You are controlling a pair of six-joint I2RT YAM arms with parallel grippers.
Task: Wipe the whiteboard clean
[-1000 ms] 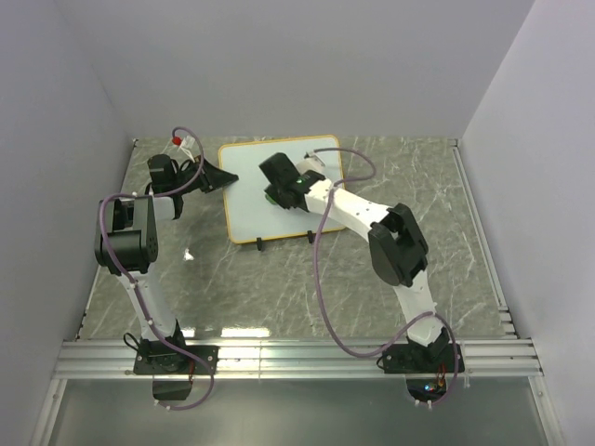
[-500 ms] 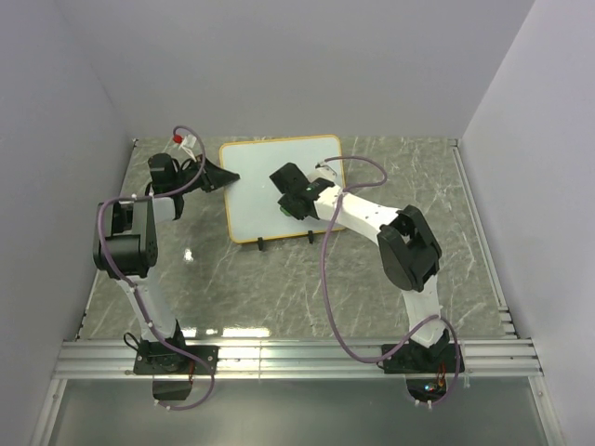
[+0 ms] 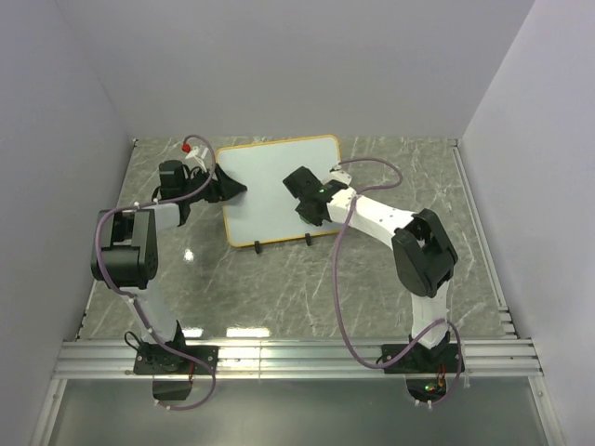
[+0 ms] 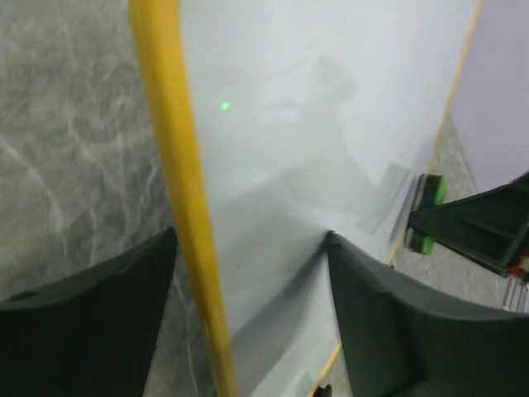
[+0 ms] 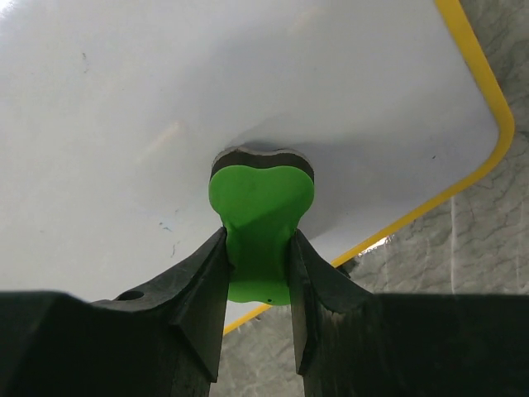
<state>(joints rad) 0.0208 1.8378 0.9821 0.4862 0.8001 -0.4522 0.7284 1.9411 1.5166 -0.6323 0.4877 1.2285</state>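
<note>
There is one whiteboard (image 3: 265, 190), one green eraser (image 5: 260, 198), two black feet (image 3: 256, 244) under the board's near edge, and two end effectors. The whiteboard sits on the desk (image 3: 390, 279), reaching from the left end effector (image 3: 228, 186) across to the right end effector (image 3: 311, 206).

In the right wrist view the right end effector (image 5: 258, 240) is clenched on the eraser, whose far end presses the board face (image 5: 124, 124) directly ahead of the fingertips. The face shows only faint specks.

In the left wrist view the left end effector (image 4: 248, 248) straddles the yellow frame (image 4: 178, 165), one finger on the desk side and one over the white face (image 4: 331, 99). It does not actually pinch.

From above, the eraser is hidden under the right end effector. The left wrist view shows only a green sliver (image 4: 430, 211) of it.

Compared with a second ago, the right end effector sits further toward the board's right side. The left one is still at the board's left edge.
</note>
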